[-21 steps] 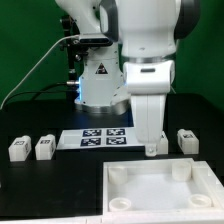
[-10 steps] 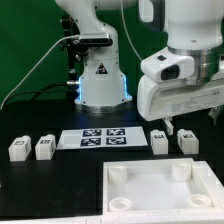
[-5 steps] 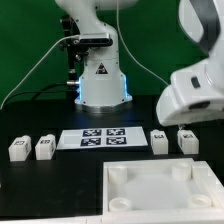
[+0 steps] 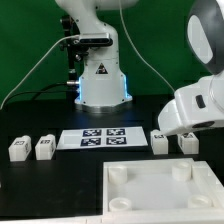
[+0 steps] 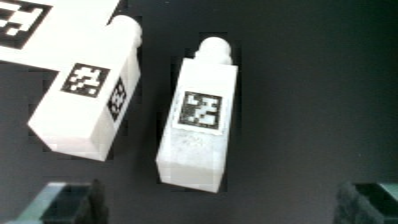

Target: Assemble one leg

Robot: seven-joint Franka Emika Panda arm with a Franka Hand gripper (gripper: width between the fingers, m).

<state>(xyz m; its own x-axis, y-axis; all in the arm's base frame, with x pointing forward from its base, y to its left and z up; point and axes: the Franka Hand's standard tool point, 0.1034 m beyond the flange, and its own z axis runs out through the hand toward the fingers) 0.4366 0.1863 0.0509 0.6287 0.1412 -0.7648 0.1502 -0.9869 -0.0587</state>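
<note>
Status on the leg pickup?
Hand open, empty, above the table. Leg lying flat below it, untouched. Second leg close alongside, not touching it, may crowd a finger.

Plain green backdrop (image 4: 25, 40) behind a flat, matte black tabletop (image 4: 50, 190)

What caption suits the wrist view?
Open gripper above two tagged white legs lying side by side on the black table.

Second leg (image 5: 89, 92) close beside leg (image 5: 198, 125)
</note>
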